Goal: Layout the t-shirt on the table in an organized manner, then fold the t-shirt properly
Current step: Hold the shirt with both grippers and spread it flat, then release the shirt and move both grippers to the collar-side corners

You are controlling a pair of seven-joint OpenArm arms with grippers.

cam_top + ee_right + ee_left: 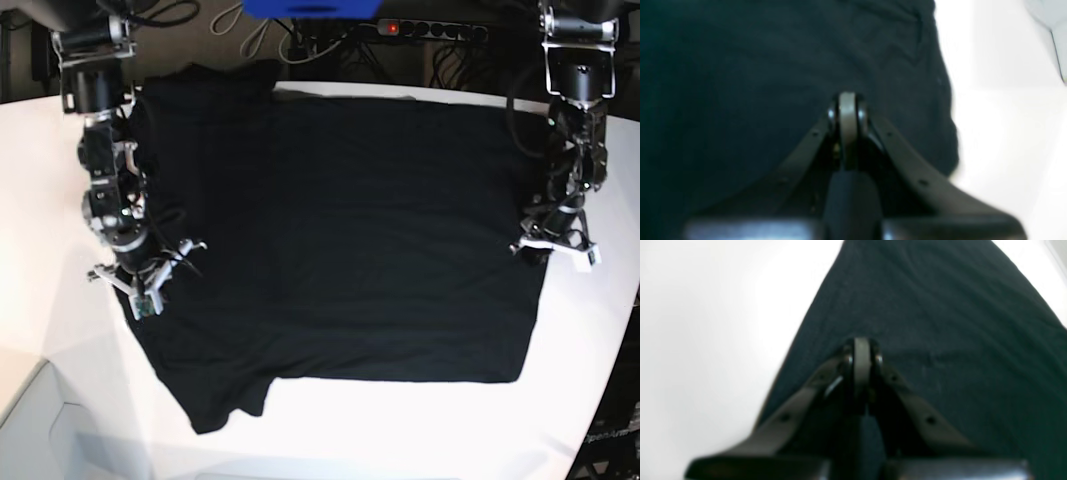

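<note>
left arm: comes down the right edge of the base view, wrist bent toward the cloth
left gripper [862, 350]: jaws pinched together, tips over the shirt's edge; can't tell if any fabric's caught
right arm: down the left edge, same sort of bend
right gripper [847, 106]: jaws together too, over dark cloth
black short-sleeved cloth t-shirt [340, 240]: spread plain side up, filling mid-frame
white smooth-topped table [420, 430]: bare along the bottom

The t-shirt [340, 240] was plain black (no print showed), the table [40, 200] white, and both arms black.
</note>
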